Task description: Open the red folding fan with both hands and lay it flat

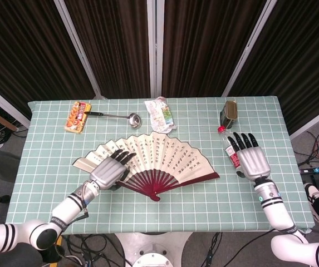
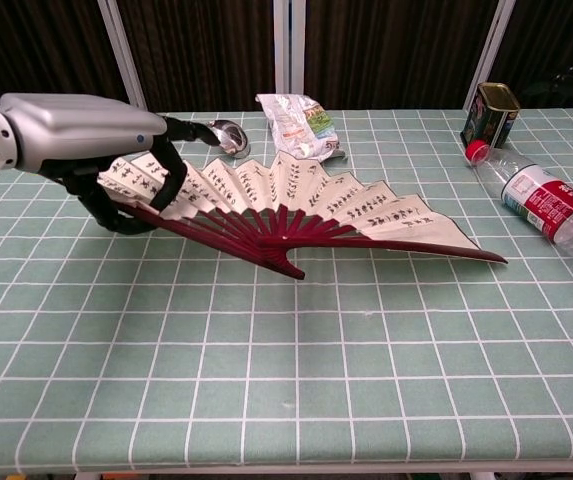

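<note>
The red folding fan (image 1: 159, 158) is spread wide across the middle of the table, with cream leaf and dark red ribs. My left hand (image 1: 110, 169) grips its left end, fingers over the leaf and thumb beneath. In the chest view that end of the fan (image 2: 296, 205) is raised off the cloth under my left hand (image 2: 76, 135), while the right guard lies on the table. My right hand (image 1: 251, 158) hovers open to the right of the fan, fingers spread, touching nothing. Only its edge shows at the top right corner of the chest view.
A clear plastic bottle (image 2: 546, 205) lies right of the fan, under my right hand. A dark tin (image 1: 229, 113) stands behind it. A snack bag (image 1: 159, 115), a metal ladle (image 1: 114, 116) and an orange box (image 1: 78, 117) line the far side of the green checked cloth (image 1: 165, 222).
</note>
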Robot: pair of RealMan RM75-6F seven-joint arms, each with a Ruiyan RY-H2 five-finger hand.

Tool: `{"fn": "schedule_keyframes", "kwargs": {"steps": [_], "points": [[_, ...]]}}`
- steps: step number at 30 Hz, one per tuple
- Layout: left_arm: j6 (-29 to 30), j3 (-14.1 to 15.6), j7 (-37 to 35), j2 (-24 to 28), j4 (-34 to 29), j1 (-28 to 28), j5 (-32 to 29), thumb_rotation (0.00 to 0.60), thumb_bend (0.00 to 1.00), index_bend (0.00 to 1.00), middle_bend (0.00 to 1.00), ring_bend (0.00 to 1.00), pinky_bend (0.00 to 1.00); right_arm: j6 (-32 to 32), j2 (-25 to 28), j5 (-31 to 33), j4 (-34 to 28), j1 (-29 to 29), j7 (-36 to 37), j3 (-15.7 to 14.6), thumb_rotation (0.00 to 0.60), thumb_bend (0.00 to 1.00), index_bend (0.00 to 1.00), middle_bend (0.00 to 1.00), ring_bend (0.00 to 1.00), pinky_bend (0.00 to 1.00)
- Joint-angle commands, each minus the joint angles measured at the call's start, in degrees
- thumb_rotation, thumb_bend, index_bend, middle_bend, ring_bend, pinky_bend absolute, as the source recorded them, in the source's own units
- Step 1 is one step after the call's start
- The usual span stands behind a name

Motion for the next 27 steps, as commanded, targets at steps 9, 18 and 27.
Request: {"fn": "schedule_keyframes", "kwargs": {"steps": [9,18,27], "points": [[10.09,-3.01,-29.28,-4.20,7.28,6.44,18.47,0.600,0.00,0.00,0.00,0.00,0.02,3.20,3.14,0.35,-2.29,-1.61,1.08,0.07,0.600,0.00,0.00,0.00,0.00,0.00],[10.55,-1.15,-42.15,-2.86,10.57,6.97,23.54,0.384,0.00,0.00,0.00,0.00,0.02,4.42,6.16,1.12,-3.67,-2.67,2.66,0.50,0.600,0.00,0.00,0.00,0.00,0.00],[15.30,-0.70,-37.58,-3.36,12.88,7.44,27.03,0.157,0.00,0.00,0.00,0.00,0.02,6.12,10.77,1.18,-6.58,-3.48,4.19,1.82,0.600,0.00,0.00,0.00,0.00,0.00]]}}
